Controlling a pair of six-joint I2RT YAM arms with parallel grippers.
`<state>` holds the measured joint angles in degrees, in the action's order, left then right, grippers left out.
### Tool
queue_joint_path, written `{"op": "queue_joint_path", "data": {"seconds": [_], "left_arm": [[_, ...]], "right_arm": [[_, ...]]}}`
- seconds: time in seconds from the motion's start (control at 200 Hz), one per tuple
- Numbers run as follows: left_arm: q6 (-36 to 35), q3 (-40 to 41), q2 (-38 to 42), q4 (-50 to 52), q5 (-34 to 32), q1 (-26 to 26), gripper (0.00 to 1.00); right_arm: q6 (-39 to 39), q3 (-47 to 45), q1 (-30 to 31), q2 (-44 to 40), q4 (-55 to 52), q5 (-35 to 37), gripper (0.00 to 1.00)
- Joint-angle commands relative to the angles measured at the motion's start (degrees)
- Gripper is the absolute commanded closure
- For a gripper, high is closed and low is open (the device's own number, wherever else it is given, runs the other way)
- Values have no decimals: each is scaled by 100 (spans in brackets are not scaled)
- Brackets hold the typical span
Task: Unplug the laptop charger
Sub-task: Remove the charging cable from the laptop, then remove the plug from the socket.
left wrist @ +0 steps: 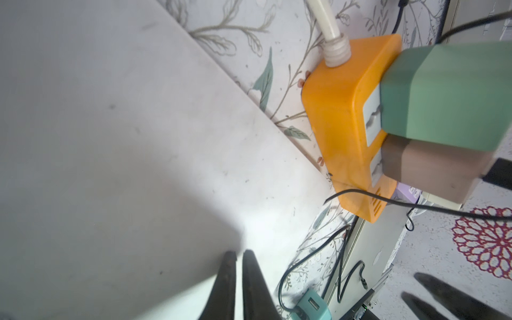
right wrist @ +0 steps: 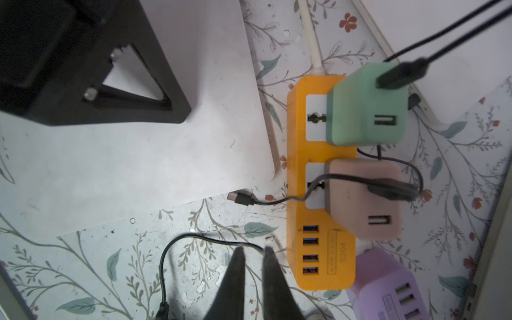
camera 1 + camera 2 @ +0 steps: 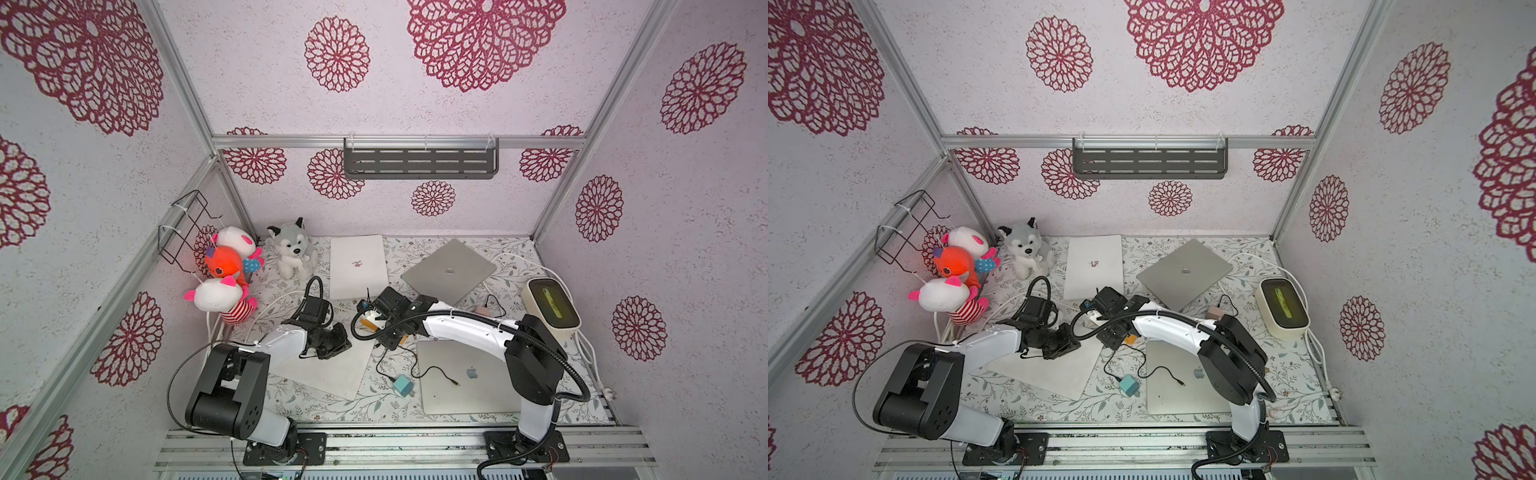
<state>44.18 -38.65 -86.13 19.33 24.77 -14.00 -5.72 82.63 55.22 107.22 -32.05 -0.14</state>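
1. Near the middle of the table (image 3: 316,407), between the near white laptop (image 3: 332,370) and the silver laptop (image 3: 457,390), the orange power strip (image 2: 296,155) lies flat on the floral cloth. A thick white cord leaves one end.
2. The green charger (image 2: 365,110) and the beige charger (image 2: 354,210) are both seated in the strip's sockets, side by side. Each has a black lead in a USB port. Cannot tell which one serves a laptop.
3. The beige charger's lead crosses the strip. A loose plug end (image 2: 241,199) lies on the cloth just beside the near white laptop's edge.
4. A purple hub (image 2: 382,277) sits just beside the strip's USB-port end.
5. The right gripper (image 2: 253,249) hangs over the cloth near that same end and touches neither charger. Its fingers are a narrow slit apart. A thin black cable runs past the tips; cannot tell whether it is pinched.
6. The left gripper (image 1: 239,253) is over the near white laptop, fingers almost together with nothing between them, apart from the strip.
7. A teal charger (image 3: 402,383) lies loose on the cloth between the two near laptops.
8. Along the far edge are the far white laptop (image 3: 357,266) and the grey laptop (image 3: 449,270). Plush toys (image 3: 291,249) sit by the far-left corner, and a cream box (image 3: 548,307) is at the right edge.
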Motion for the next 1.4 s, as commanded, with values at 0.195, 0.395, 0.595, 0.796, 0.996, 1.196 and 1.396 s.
{"op": "queue_joint_path", "data": {"seconds": [0.195, 0.395, 0.595, 0.796, 0.996, 1.196, 1.396], "left_arm": [[-6, -245, 77, 157, -3, -39, 87], [-32, -572, 91, 350, 80, -26, 86], [-15, -978, -63, 387, 170, -16, 85], [-16, -1321, -361, 343, 185, -16, 83], [2, -1623, -743, 201, 271, -12, 82], [-83, -1983, -1108, 256, 291, 16, 81], [-147, -2280, -1439, 249, 434, 40, 83]], "right_arm": [[441, -187, 11, -734, 79, 155, 74], [459, -265, -154, -1265, 367, 293, 71], [385, -748, -394, -1531, 919, 314, 59], [387, -994, -605, -1538, 1235, 245, 51], [465, -1449, -906, -1481, 1801, 213, 48], [424, -1709, -1083, -1441, 2281, -61, 46], [378, -1707, -1127, -1228, 2462, -305, 46]]}}
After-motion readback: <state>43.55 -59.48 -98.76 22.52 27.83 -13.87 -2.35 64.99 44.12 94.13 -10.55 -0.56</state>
